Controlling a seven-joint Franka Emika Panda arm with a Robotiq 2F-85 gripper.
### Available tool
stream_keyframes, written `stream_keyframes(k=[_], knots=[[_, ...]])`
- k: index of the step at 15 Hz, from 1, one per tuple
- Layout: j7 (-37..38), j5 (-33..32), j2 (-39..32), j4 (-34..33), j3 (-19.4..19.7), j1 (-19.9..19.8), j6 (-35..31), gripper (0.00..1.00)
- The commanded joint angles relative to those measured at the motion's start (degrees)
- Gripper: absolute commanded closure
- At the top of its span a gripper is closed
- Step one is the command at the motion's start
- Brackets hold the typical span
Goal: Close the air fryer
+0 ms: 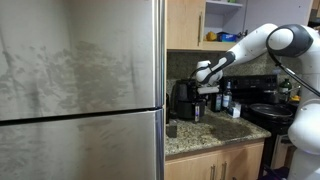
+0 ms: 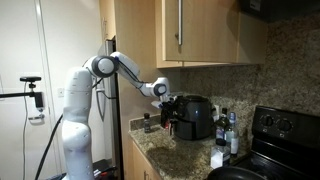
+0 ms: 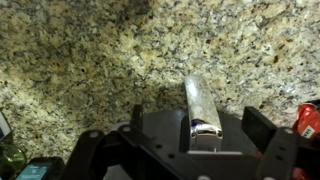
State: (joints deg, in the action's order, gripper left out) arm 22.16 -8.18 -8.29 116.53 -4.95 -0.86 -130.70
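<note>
In an exterior view the steel fridge point(image 1: 80, 80) fills the left side. Just past its edge the air fryer point(image 1: 183, 100) stands on the granite table point(image 1: 215, 135), set back toward the wall under the wooden cabinets point(image 1: 185, 25). The gripper point(image 1: 204, 72) hangs just above its front, with dark bottles point(image 1: 226, 98) beside it and the black stove point(image 1: 268, 112) at the far right. In an exterior view the arm point(image 2: 120, 68) reaches rightward to the air fryer point(image 2: 193, 117), and the gripper point(image 2: 160, 90) sits near its upper front corner. There the drawer front seems to stand a little proud of the body, though the picture is too small to be sure. In the wrist view the fingers point(image 3: 262, 128) are spread wide and hold nothing. Between them the drawer's silver-faced handle point(image 3: 203, 105) juts out over the speckled table point(image 3: 90, 60). By my judgement the closing is not yet done: the gripper is lined up at the handle, and the push that seats the drawer flush is what remains. No brand, label or writing is legible on the fryer, fridge or bottles. The red object point(image 3: 308, 120) at the right edge of the wrist view is too cropped to read.
</note>
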Motion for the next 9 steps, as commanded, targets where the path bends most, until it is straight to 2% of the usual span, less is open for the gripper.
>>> stream_keyframes(k=[1,3,9], knots=[[-0.3,0.5,-0.4,-0.4,1.9,1.8,0.1,0.00],[4.3,-5.7,-4.0,-1.9,3.4,2.8,-3.2,0.00],[7.8,-7.6,-11.4,-2.9,6.2,6.2,-12.2,0.00]])
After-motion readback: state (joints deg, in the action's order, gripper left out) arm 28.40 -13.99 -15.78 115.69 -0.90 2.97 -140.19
